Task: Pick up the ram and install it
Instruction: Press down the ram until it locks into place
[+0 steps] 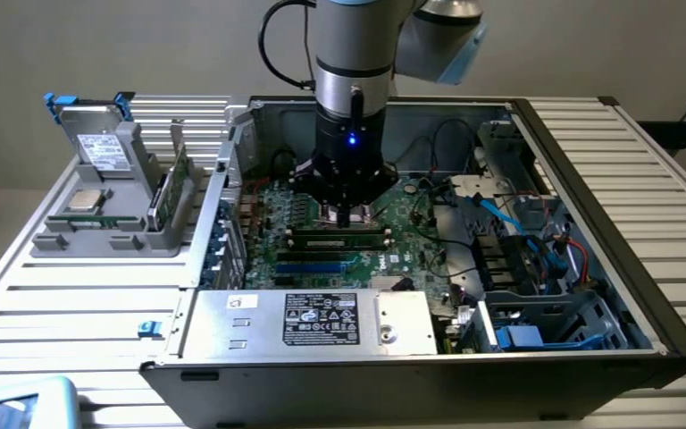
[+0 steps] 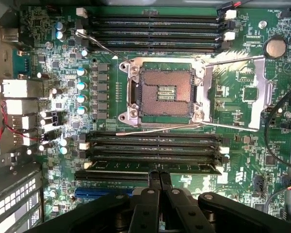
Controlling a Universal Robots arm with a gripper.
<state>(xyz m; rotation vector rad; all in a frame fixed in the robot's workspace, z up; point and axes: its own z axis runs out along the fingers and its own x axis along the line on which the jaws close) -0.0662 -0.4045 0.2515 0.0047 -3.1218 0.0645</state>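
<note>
Our tool (image 2: 158,180), jaws shut empty against the ram's top edge, sits at a memory slot just beside the processor socket (image 2: 166,91); misalignment could, we judge, jam it.

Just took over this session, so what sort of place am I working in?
Probably a computer assembly or repair test bench: an open desktop PC case lies on a slatted metal table, a grey parts holder stands beside it, and the gripper presses the ram at the motherboard slots.
</note>
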